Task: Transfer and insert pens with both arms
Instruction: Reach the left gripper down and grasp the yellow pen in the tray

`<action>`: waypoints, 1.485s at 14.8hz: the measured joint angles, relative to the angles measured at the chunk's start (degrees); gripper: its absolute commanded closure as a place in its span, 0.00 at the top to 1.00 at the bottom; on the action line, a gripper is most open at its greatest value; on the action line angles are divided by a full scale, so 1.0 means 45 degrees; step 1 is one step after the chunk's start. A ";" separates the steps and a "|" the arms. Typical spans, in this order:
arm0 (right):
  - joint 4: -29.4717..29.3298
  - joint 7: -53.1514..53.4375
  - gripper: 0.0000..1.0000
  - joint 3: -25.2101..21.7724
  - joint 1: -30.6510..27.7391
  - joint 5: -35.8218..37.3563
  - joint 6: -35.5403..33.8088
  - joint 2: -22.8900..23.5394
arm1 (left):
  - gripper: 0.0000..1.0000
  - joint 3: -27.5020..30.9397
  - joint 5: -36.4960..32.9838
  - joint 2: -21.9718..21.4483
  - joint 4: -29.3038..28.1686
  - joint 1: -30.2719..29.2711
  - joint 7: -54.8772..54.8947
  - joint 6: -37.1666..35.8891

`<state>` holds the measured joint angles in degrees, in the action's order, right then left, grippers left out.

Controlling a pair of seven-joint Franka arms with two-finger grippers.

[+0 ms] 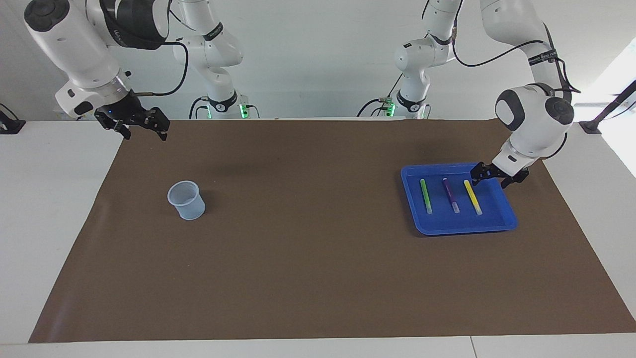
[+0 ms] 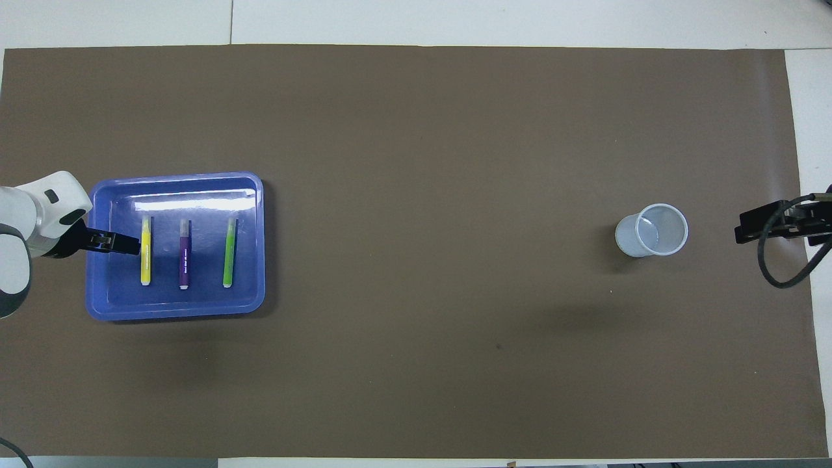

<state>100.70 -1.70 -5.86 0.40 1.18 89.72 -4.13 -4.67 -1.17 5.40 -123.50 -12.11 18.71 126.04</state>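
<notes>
Three pens lie side by side in a blue tray toward the left arm's end of the table: green, purple and yellow. My left gripper hangs low over the tray's side edge beside the yellow pen, open, with nothing between its fingers. It touches no pen. My right gripper waits open and empty, raised over the mat's edge at the right arm's end.
A translucent plastic cup stands upright on the brown mat toward the right arm's end. The lower parts of the two white arms, with green lights, stand at the robots' end of the table.
</notes>
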 measured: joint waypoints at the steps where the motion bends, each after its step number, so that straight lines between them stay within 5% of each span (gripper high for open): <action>1: 0.0000 0.0000 1.00 0.0000 0.0000 0.0000 0.0000 0.0000 | 1.00 -0.0001 -0.0001 0.0206 0.0001 0.0049 0.0047 0.0168; 5: 0.0000 0.0000 1.00 0.0000 0.0000 0.0000 0.0000 0.0000 | 0.94 -0.0002 -0.0006 0.0828 0.0003 0.0234 0.0055 0.0590; 10: 0.0000 0.0000 1.00 0.0000 0.0000 0.0000 0.0000 0.0000 | 0.74 0.0002 -0.0010 0.1155 0.0003 0.0255 0.0069 0.0775; 17: 0.0000 0.0000 1.00 0.0000 0.0000 0.0000 0.0000 0.0000 | 0.67 0.0002 -0.0013 0.1296 0.0003 0.0258 0.0082 0.0814; 22: 0.0000 0.0000 1.00 0.0000 0.0000 0.0000 0.0000 0.0000 | 0.37 0.0006 -0.0036 0.1460 0.0085 0.0287 0.0088 0.0870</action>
<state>100.70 -1.70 -5.86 0.40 1.18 89.72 -4.13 -4.64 -1.33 11.97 -123.12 -10.82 19.10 129.95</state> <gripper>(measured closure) 0.000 0.414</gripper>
